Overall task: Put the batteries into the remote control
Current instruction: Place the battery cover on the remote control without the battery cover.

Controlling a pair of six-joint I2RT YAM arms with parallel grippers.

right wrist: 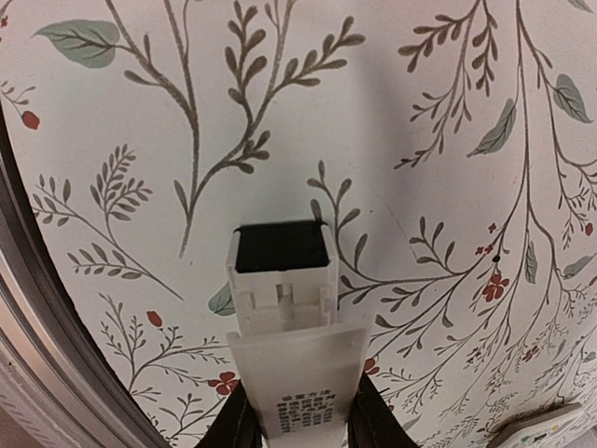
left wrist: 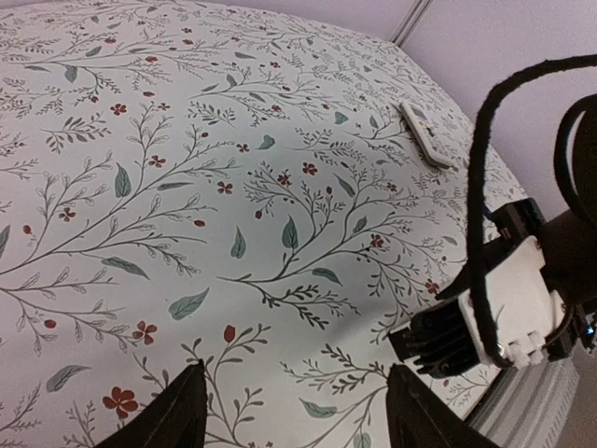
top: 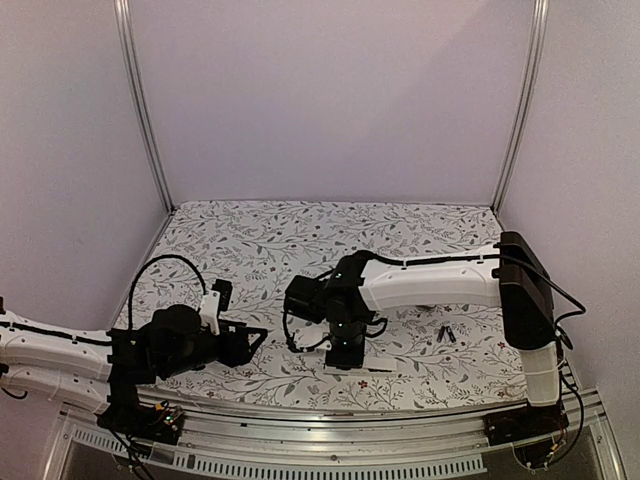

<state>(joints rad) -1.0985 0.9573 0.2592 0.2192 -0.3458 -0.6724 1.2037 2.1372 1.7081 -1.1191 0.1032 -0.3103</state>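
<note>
My right gripper (right wrist: 303, 422) is clamped on the white remote (right wrist: 280, 294), its battery bay (right wrist: 280, 245) open and seemingly empty. My left gripper (left wrist: 294, 392) hangs apart, holding nothing. The batteries (top: 445, 335) lie on the table (top: 250, 235) to my right; next, I reckon, fetch one

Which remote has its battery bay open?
The held remote, clamped in the right gripper: its far end shows an open, dark bay. The other remote lies flat on the table, no bay visible.

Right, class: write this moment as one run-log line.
left gripper open, empty | right gripper shut on remote | battery compartment open, no cells seen | batteries loose, untouched
</note>
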